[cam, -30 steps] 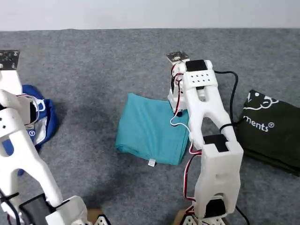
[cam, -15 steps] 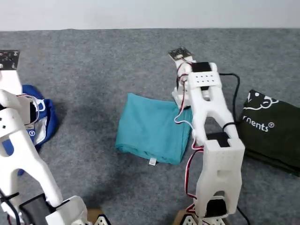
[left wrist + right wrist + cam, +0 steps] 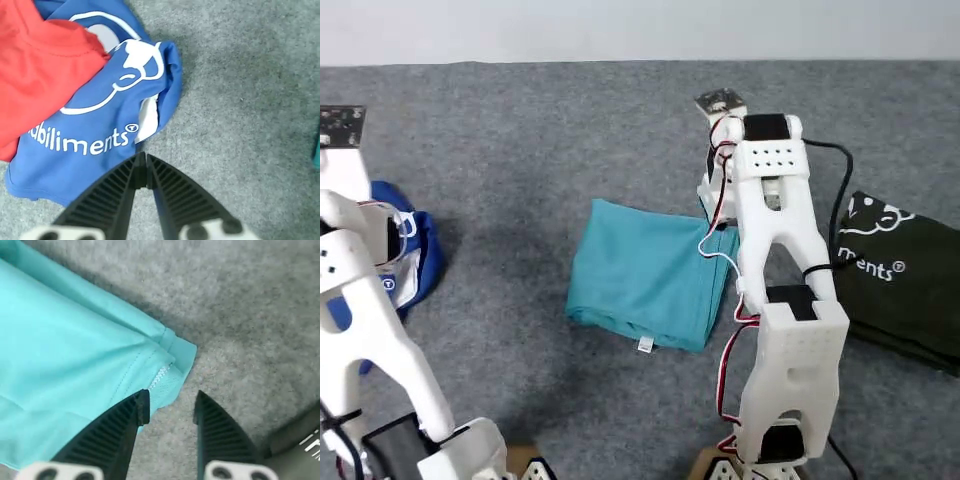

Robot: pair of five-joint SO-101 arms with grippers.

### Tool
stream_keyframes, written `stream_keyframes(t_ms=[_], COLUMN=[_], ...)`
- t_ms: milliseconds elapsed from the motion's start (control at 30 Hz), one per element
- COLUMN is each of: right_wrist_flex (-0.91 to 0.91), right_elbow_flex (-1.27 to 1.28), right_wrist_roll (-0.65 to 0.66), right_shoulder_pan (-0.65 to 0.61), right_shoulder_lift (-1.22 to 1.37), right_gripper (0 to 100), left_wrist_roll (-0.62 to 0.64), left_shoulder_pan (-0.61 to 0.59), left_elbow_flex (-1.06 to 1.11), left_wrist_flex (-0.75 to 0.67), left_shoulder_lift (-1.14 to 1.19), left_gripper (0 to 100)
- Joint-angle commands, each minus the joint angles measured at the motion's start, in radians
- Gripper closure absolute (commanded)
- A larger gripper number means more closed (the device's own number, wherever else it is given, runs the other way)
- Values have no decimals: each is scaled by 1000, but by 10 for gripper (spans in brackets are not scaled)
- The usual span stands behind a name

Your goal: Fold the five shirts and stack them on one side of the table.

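Smooth matt teal shirt [image 3: 645, 275], rough grey carpet [image 3: 520, 150], ribbed plastic hand [image 3: 170, 412]

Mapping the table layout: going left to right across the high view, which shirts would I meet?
Crumpled blue shirt with white print → folded teal shirt → folded dark green shirt with white print.

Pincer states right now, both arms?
Left pincer: closed, nothing visibly held, over the blue shirt.
Right pincer: open, empty, at the teal shirt corner.
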Motion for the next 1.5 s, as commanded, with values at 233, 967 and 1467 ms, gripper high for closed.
stream_keyframes(t_ms=[233, 967, 1467], right_wrist_flex=[-22, 104, -90], right_elbow_flex=[-61, -63, -63], right_wrist_roll=[-40, 95, -38], right_shoulder_pan=[-117, -31, -12], right_shoulder_lift=[1, -48, 94], right_gripper=[827, 967, 797], left_wrist_roll=[-6, -8, -8], left_shoulder_pan=[40, 41, 40], left_elbow_flex=[-1, 45, 45], left_wrist_flex=[-31, -68, -69], left_shoulder_lift=[-26, -28, -28], left_gripper=[995, 995, 995])
